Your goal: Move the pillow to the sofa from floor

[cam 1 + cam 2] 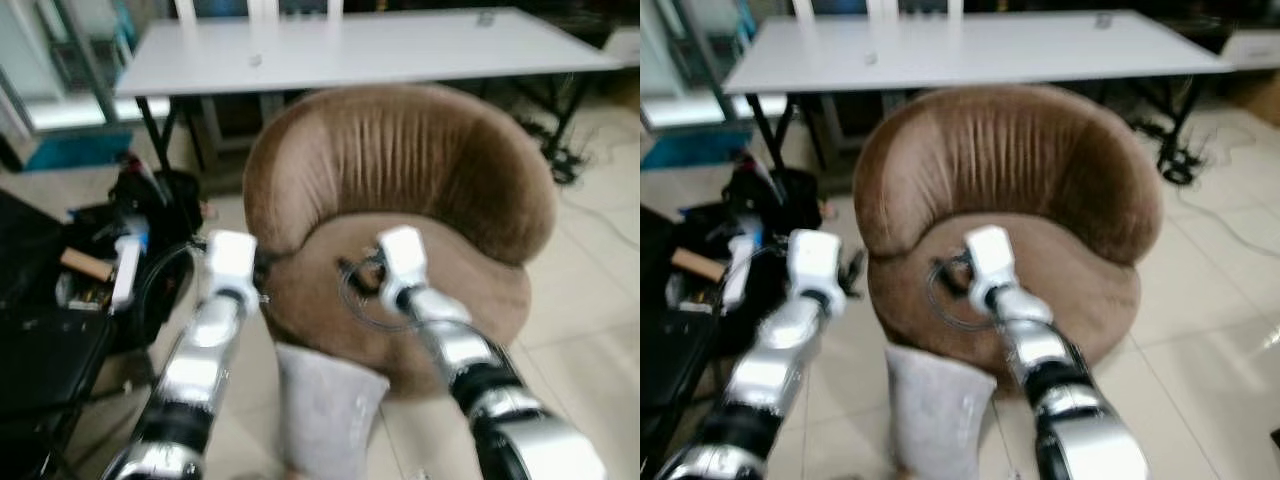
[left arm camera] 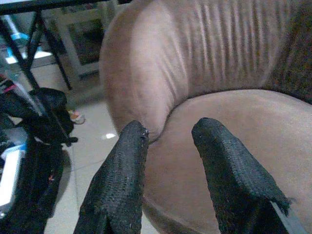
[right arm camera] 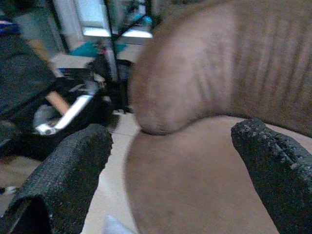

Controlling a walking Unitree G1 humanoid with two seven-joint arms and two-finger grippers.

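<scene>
A round brown sofa fills the middle of the head view, its curved back at twelve o'clock and its seat open toward the robot. Behind it, at twelve, runs a long white table. At nine o'clock a heap of black bags with tools and cables sits on the tiled floor, just beside the sofa's left flank.

The pillow, grey and standing on end, is on the floor at six o'clock, against the sofa's front edge and between the two arms. Neither gripper touches it.

The left gripper hangs at the sofa's left front corner, about eight o'clock from the seat; its fingers are apart by a narrow gap and hold nothing. The right gripper is over the seat's front, with its fingers spread wide and empty, the seat showing between them.
</scene>
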